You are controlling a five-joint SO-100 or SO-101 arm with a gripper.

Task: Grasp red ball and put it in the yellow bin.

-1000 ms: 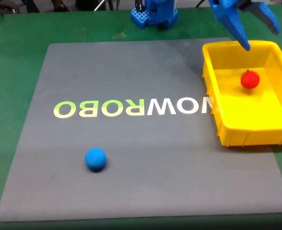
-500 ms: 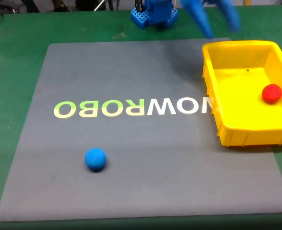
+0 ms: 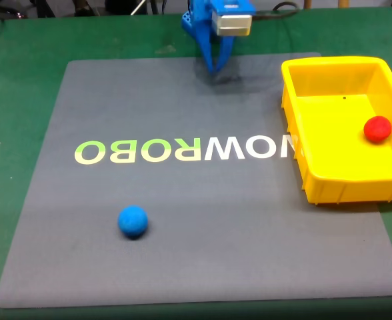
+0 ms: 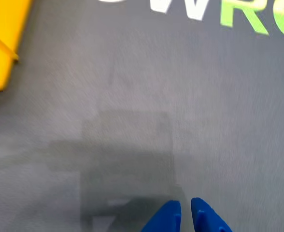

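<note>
The red ball point(image 3: 378, 129) lies inside the yellow bin point(image 3: 296, 133), resting against or just beside the bin's right wall as the fixed view shows it, roughly midway along that wall. The bin stands at the right edge of the grey mat point(image 3: 183, 220), which covers most of the green worktop point(image 3: 23, 100). The pincer point(image 3: 215, 61) hangs near the far edge of the mat, in front of the arm's base, well apart from the bin and to its left in the fixed view. In the wrist view the two blue fingertips point(image 4: 163, 220) sit nearly together with only a narrow gap, and nothing is between them; the pincer point(image 4: 185, 218) appears all but closed and empty, though the tips are partly cut off at the frame's lower edge. A blue ball point(image 3: 133, 221) lies untouched near the mat's near left corner. Judgement: the ball is delivered, the task appears complete, and no further reach toward the bin is called for.
</note>
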